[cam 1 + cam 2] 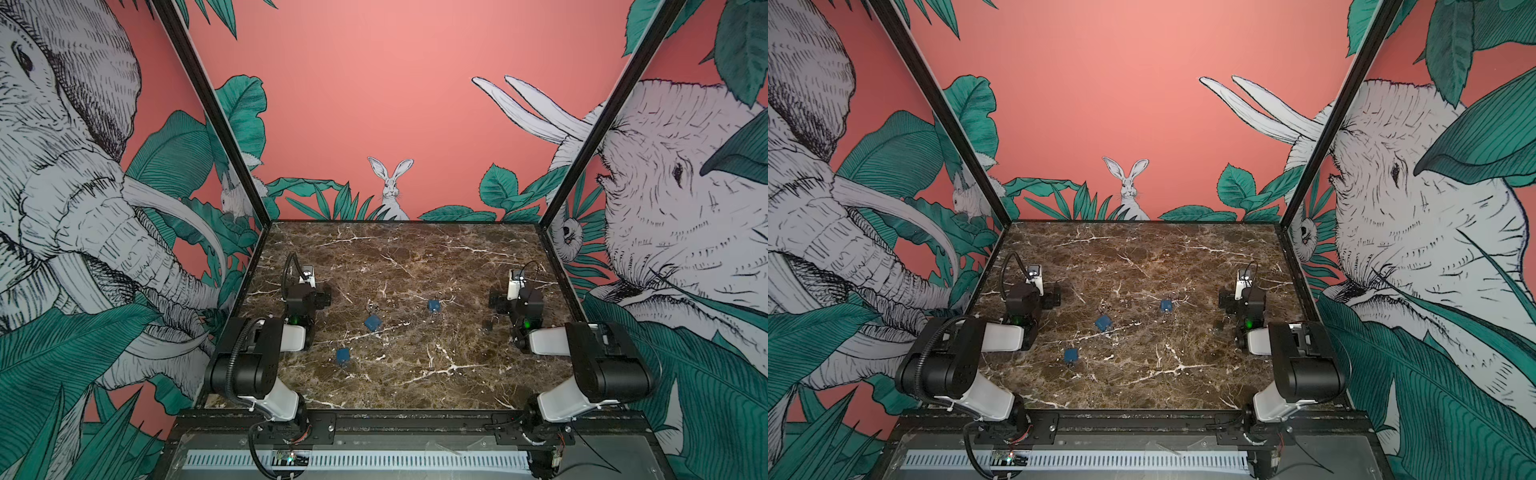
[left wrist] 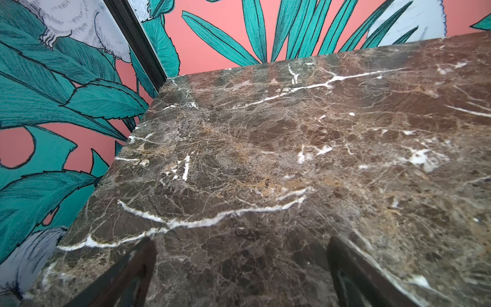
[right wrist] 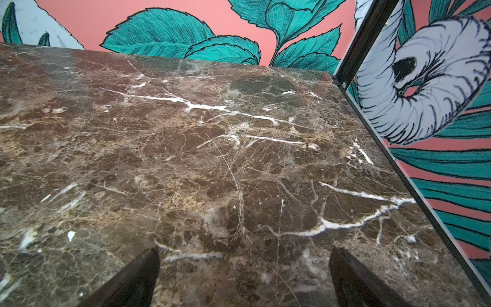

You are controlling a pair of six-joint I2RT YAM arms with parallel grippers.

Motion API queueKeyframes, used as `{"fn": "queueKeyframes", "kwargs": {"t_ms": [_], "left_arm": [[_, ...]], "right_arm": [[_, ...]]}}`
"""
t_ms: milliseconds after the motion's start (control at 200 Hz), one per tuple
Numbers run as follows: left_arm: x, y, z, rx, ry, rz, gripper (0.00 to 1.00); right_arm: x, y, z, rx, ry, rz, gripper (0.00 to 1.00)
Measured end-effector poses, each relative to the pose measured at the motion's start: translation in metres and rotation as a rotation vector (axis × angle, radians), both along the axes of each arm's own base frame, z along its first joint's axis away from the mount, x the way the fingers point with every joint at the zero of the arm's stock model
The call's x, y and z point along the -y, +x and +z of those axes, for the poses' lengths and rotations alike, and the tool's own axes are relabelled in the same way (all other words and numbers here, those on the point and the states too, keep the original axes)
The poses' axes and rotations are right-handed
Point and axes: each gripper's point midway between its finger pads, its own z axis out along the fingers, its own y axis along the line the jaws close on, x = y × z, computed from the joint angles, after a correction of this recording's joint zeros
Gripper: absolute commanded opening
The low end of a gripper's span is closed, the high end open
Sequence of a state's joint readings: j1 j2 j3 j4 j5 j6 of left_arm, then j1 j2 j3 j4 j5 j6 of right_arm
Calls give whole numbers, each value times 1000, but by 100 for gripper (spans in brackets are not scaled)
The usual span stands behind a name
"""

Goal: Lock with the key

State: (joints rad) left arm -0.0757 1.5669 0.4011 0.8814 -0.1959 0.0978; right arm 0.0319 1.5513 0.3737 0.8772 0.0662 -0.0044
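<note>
Two grippers, both mine and both empty: my left gripper (image 2: 241, 255) and my right gripper (image 3: 244, 255) hang low over the marble table (image 1: 415, 257) with jaws spread wide, bare stone between them. Three blue padlocks (image 1: 372, 322) lie apart mid-table, between my arms; a small dark object (image 1: 488, 325), possibly the key, sits near my right arm. Nothing is started, I judge; next I must find and pinch the key, a thin, flat pick

Brown marble tabletop (image 1: 415, 257) (white-veined) between jungle-print walls (image 1: 374, 104).
</note>
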Motion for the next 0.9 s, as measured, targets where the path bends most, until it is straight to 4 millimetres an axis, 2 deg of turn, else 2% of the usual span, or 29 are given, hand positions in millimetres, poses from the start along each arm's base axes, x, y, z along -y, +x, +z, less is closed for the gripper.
{"fn": "queueKeyframes", "kwargs": {"t_ms": [900], "left_arm": [[8,0,0,-2,-3,-40,99]], "right_arm": [[0,0,0,0,0,0,99]]}}
